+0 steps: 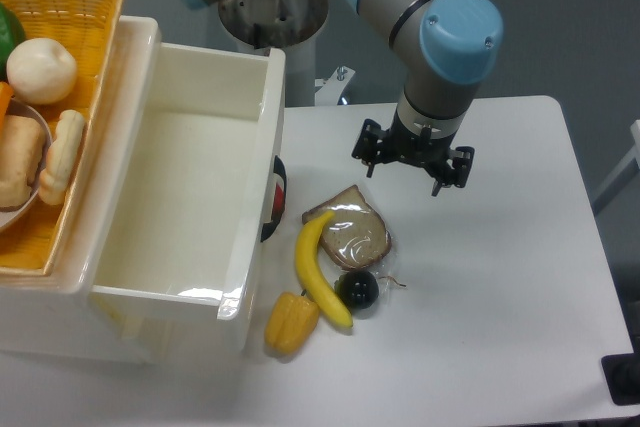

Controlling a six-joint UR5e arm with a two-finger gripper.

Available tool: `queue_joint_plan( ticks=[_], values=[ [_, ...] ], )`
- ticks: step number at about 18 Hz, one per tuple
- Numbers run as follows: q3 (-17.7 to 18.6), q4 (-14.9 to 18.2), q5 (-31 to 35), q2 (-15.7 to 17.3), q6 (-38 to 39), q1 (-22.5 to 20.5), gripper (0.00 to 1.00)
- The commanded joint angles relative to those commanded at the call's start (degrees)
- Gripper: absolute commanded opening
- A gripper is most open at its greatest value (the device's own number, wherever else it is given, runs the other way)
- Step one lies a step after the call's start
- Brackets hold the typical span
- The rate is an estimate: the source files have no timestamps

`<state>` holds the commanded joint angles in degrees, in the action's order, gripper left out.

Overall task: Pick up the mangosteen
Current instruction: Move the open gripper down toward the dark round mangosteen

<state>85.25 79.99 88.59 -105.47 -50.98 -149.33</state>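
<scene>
Hovering: the pincer [414,163] hangs above the white counter [500,247], fingers spread and holding nothing.
Mangosteen: the mangosteen [357,290] sits on the counter, a small glossy dark ball with a thin stem trailing toward its right.
Neighbours: it touches the banana [318,270] on its left, and the bread slice [354,234] lies just above it, right up against it.
Direction: from the pincer the fruit lies toward the near edge of the counter and a little left, beyond the bread.
Axis: round fruit, no long axis to speak of, so finger orientation looks free apart from the banana.
Judgement: the reach is not yet begun; the pincer would need to pass over the bread and come down beside the banana.
Elsewhere: yellow-orange pepper [291,322] near the white bin [190,187].
</scene>
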Motion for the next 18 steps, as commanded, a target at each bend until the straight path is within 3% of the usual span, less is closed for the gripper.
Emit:
queue_joint_plan(
  ticks=[8,11,18],
  values=[
    [-0.3,-0.8,-0.7,-4.3,2.9,1.8,1.00],
    [-0.1,-6.3,-1.4,-6.4,10.9,3.1,1.00],
    [-0.1,-10.5,-2.9,-10.8,26.1,4.9,1.00]
  ],
)
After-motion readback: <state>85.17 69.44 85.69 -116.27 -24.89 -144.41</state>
